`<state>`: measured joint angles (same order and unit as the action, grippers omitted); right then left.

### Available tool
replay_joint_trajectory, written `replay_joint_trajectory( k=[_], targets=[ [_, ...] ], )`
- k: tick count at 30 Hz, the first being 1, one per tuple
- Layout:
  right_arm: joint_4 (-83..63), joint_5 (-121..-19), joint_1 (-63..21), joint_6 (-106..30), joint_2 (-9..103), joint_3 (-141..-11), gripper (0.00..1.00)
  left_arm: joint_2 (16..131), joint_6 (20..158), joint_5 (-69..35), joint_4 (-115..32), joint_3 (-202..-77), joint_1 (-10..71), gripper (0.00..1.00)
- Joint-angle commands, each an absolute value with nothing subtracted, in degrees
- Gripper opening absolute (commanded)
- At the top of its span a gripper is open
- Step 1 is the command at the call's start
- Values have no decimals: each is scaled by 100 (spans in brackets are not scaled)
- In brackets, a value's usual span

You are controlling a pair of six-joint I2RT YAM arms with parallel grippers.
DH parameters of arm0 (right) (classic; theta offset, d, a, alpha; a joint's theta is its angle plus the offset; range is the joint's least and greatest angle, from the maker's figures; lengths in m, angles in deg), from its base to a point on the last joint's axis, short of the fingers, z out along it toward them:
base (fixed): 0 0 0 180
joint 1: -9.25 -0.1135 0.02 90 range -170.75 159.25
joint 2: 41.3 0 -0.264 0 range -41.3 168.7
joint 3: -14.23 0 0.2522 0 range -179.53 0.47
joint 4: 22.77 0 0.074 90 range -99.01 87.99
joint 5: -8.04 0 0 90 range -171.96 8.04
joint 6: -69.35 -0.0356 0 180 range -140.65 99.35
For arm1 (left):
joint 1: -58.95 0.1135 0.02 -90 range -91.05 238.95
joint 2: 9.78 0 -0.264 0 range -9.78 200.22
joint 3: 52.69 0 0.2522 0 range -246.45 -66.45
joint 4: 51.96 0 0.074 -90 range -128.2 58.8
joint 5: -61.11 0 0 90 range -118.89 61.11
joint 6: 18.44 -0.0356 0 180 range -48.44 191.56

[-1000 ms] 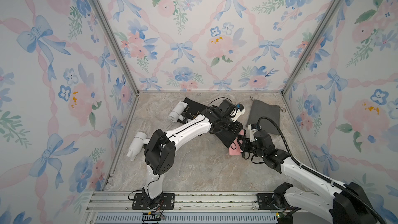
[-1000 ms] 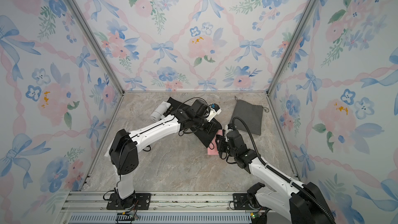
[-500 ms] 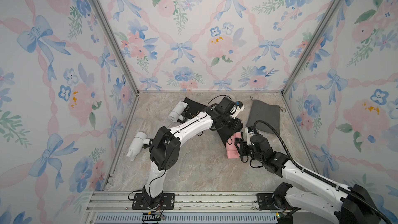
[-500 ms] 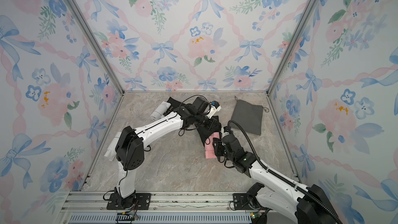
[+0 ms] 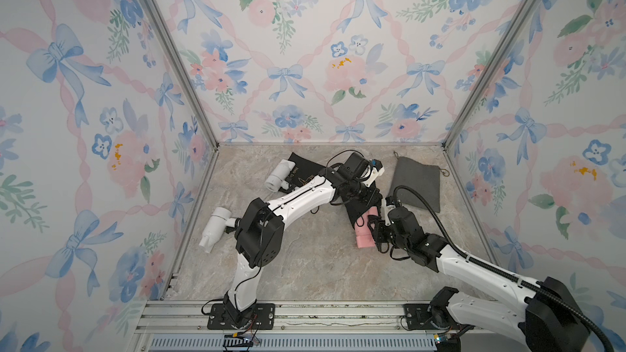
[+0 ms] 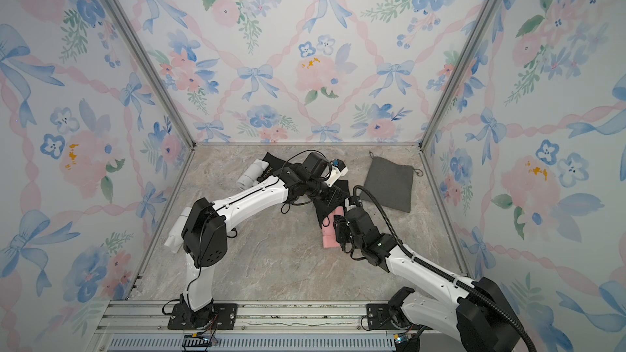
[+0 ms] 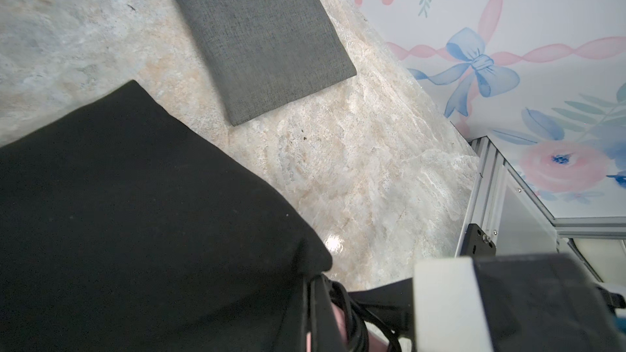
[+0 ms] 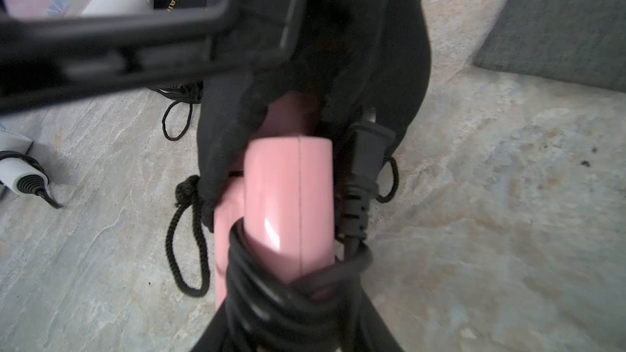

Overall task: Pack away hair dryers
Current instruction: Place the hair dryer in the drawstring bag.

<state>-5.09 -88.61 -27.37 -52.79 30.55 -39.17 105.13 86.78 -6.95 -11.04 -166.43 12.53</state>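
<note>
Left jaws are clamped on the black pouch (image 8: 372, 45), propping its mouth open so the right jaws, gripping the pink dryer (image 8: 288, 198), can feed it in. It's partway inside, around 3 o'clock on the table (image 5: 305, 265).

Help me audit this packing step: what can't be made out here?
- Right wrist view: pink dryer far end, inside black pouch.
- Both top views: right gripper fingertips, under its own wrist.
- Both top views: near white dryer handle, behind left arm.
</note>
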Motion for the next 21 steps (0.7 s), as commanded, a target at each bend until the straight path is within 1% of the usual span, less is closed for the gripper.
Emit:
replay_joint_trajectory(
  k=[1,5,12,21],
  targets=[
    [-911,-8706,-2468,-5264,3129,-4129,29,10044,8555,-666,-1099,-16379,1269,0],
    [-791,-8730,-2254,-5237,2915,-4102,29,9811,8553,-859,-1097,-16068,1405,0],
    [-681,-8789,-2025,-5229,2559,-3888,29,9953,8584,-906,-1142,-15900,1511,0],
    [-657,-8626,-2040,-5245,2505,-3795,29,10358,8723,-858,-1183,-16365,1437,0]
  ],
)
